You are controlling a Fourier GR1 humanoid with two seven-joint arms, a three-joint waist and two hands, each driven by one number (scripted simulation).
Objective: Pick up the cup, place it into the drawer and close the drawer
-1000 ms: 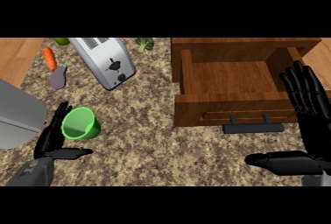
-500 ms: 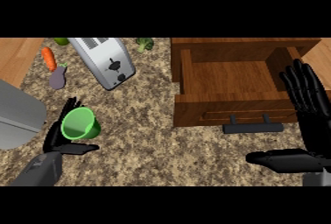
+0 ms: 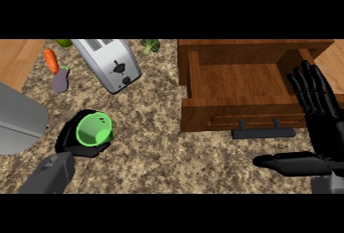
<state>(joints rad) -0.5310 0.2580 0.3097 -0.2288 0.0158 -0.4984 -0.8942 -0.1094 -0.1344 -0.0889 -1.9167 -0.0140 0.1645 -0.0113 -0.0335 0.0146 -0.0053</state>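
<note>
Cup [image 3: 94, 129] wrapped by left robot hand [image 3: 74, 146] at bench [image 3: 168, 157] left side, well apart from open drawer [image 3: 235, 82] — grasp looks made. Right robot hand [image 3: 326, 132] flat, fingers straight. Remaining — placing, closing.

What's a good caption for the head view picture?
Left hand wraps the green cup while the wooden drawer stands open, right hand resting open.

The cup [image 3: 94, 129], bright green, is lying at the view's lower left, tilting so that its open mouth is facing up and slightly left; the left hand [image 3: 71, 142] is curling round its lower side; the drawer [image 3: 235, 85], brown wood, is standing pulled open at the upper right, well apart from the cup, its floor showing; its dark handle [image 3: 263, 133] is jutting from the front panel.
</note>
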